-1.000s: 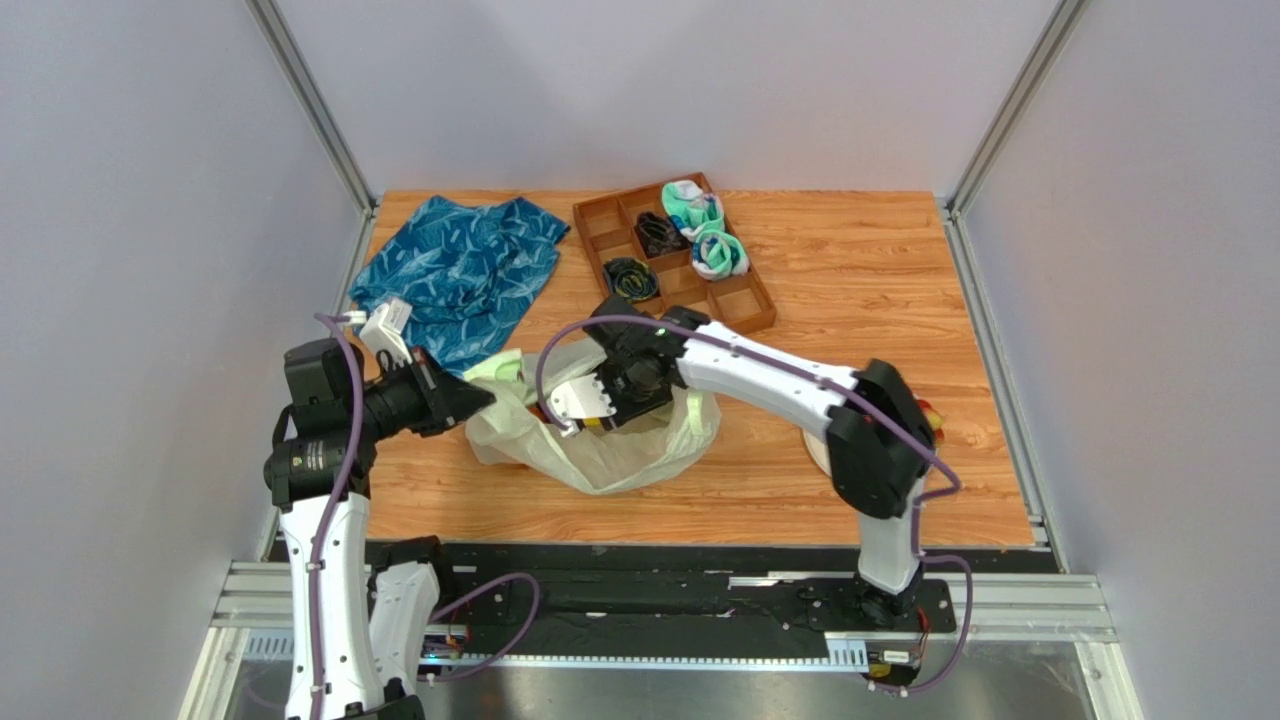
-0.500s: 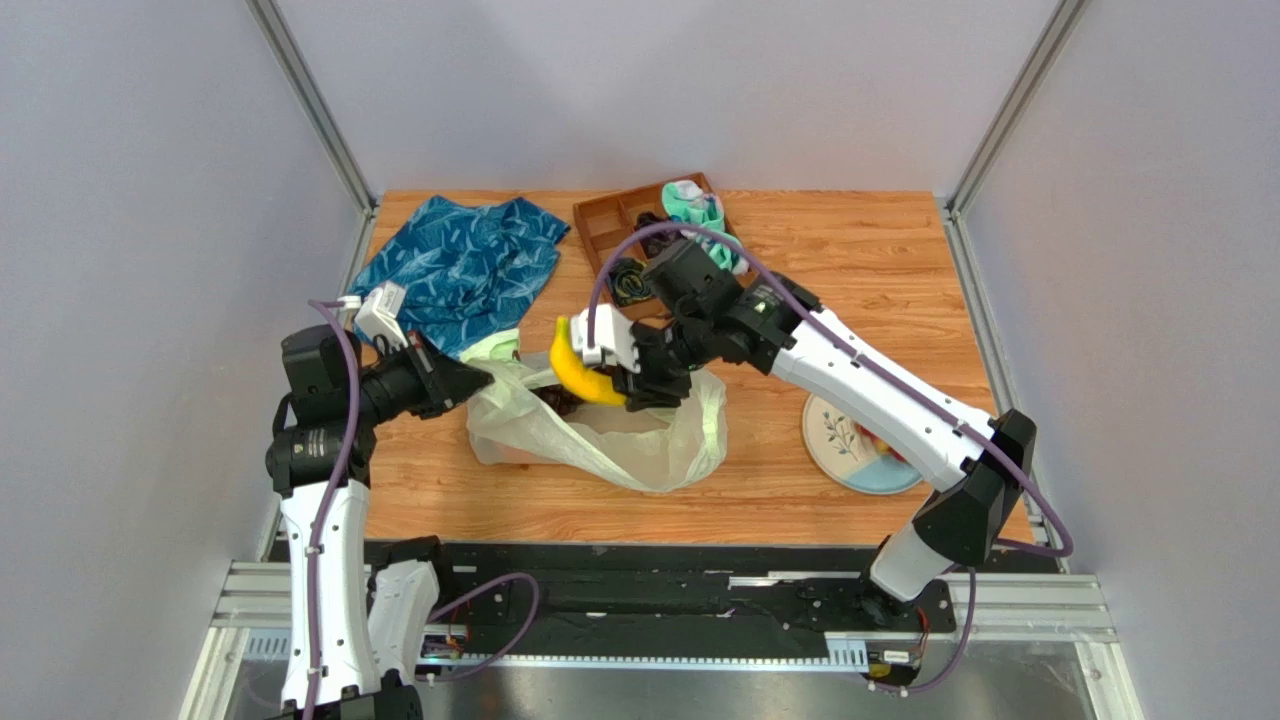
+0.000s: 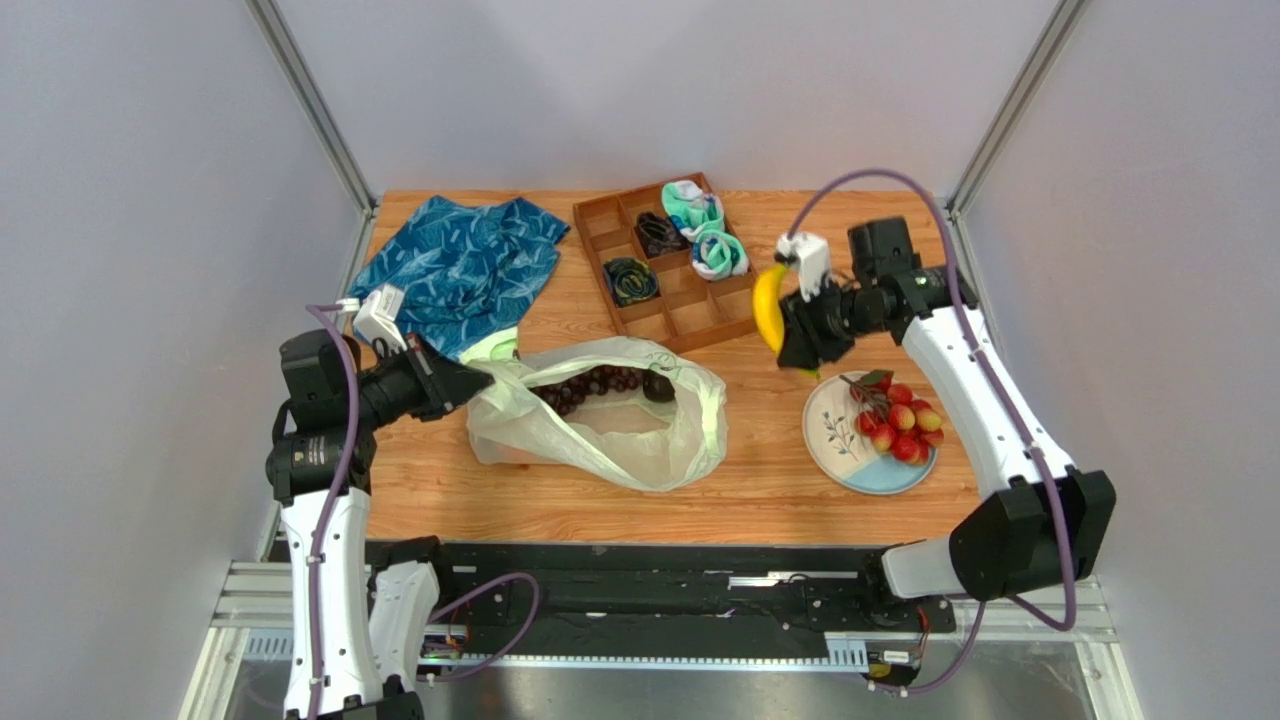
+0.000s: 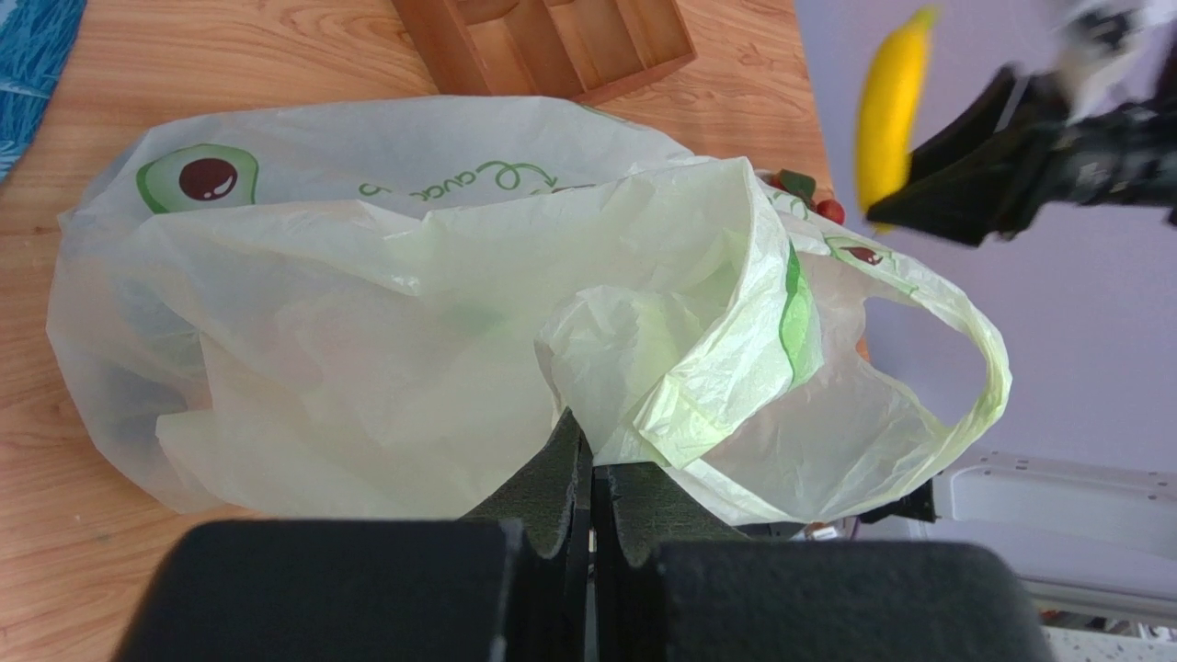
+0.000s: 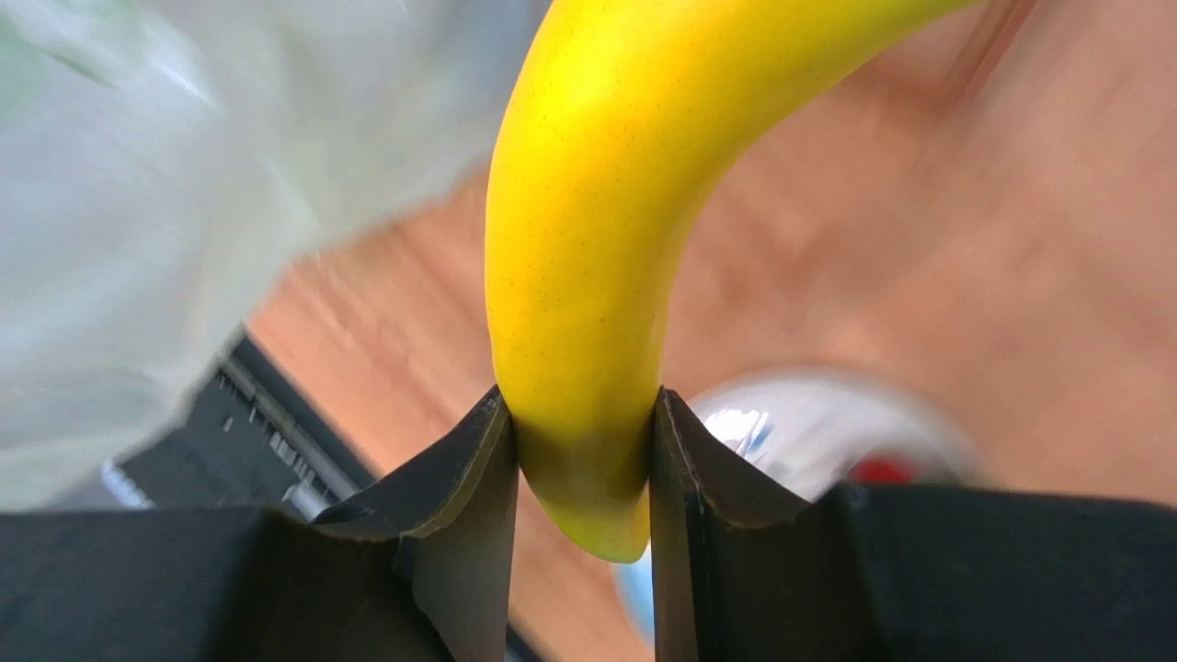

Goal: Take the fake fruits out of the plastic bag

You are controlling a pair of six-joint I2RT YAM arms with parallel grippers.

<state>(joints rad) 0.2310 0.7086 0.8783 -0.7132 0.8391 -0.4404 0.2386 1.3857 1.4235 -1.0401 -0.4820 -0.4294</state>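
Near the plate (image 3: 836, 450), the right end effector (image 3: 792, 333) grips the yellow banana (image 3: 769, 305) by one tip, likely to set it there, while the clenched left end effector (image 3: 460, 393) apparently holds up the plastic bag (image 3: 661, 450), dark grapes (image 3: 594, 386) inside.

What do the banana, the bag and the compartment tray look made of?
The banana looks like moulded plastic: smooth, evenly yellow, faint speckles. The plastic bag is thin translucent film, crinkled with glossy folds. The tray is brown and matte, wood or wood-toned plastic; unclear.

Overhead view looks down on the table (image 3: 766, 488) — close wrist views both catch the banana (image 4: 891, 104).
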